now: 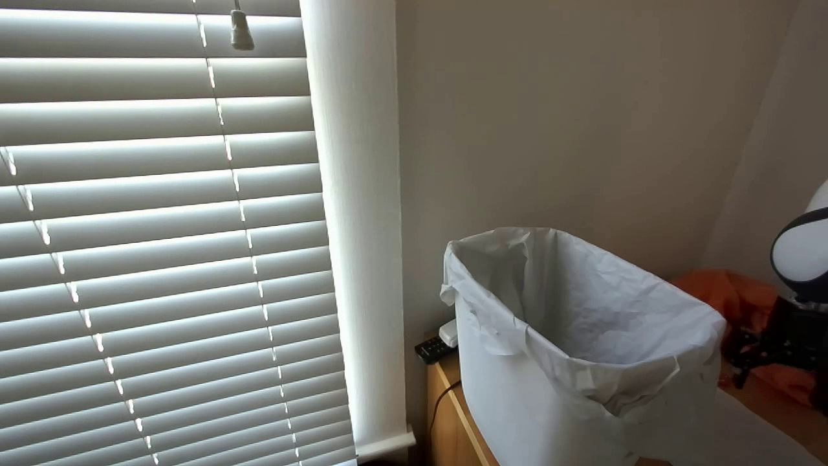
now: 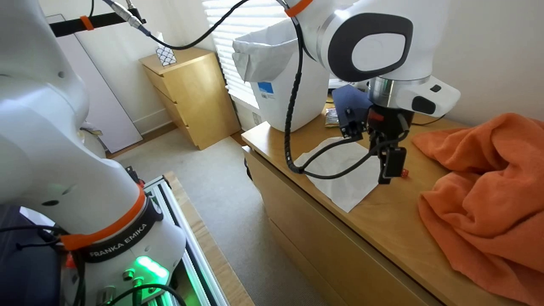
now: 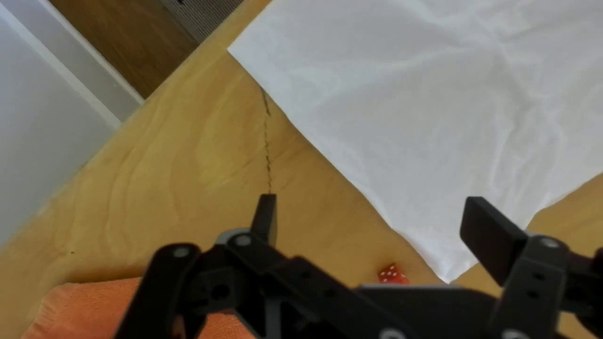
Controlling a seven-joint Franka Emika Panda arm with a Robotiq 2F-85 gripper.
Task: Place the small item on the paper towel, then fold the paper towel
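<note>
Hand [image 3: 370, 207] hangs over table [image 3: 198, 165], fingers spread wide; I see nothing between them. Red die [image 3: 391, 273], presumably task's small item, lies on table just beside paper towel [image 3: 424, 117], not yet on it. By wrist view, die sits toward six o'clock from fingertip gap, towel toward one from die. Next move likely calls for shift toward six, then descent.

Small red, white-dotted item [image 3: 392, 274] lies near a corner of the spread, creased paper towel [image 3: 424, 117]
</note>
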